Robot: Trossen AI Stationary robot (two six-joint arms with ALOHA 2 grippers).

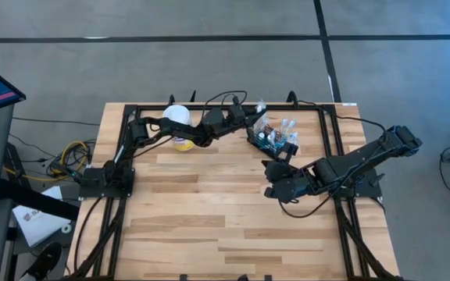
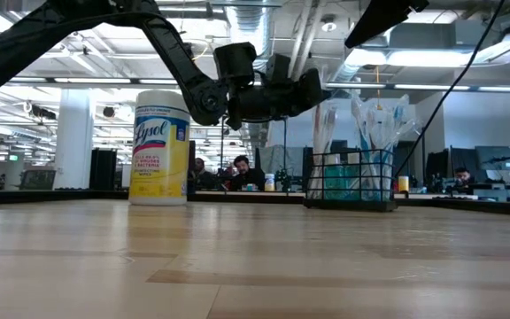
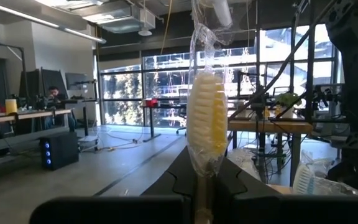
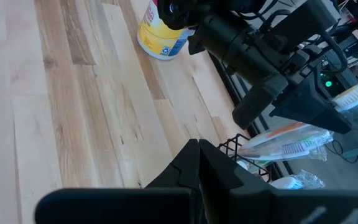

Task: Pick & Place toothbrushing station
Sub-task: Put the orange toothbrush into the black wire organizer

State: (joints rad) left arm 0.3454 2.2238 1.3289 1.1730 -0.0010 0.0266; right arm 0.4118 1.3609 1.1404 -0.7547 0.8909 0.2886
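Left gripper (image 3: 205,186) is pinching a wrapped toothbrush (image 3: 206,124), right gripper (image 4: 197,163) is pressed together empty, so I'd lower straight into the mesh caddy (image 1: 270,141) without snagging its neighbors.

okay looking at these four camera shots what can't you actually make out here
- Caddy compartments: high view too small, left gripper overlaps it.
- Toothbrush handle: left wrist view, hidden between that gripper's fingers.
- Right gripper fingertips: right wrist view, merged dark shapes.
- Canister small print: low view, too small.
- People behind the table: low view, too small.
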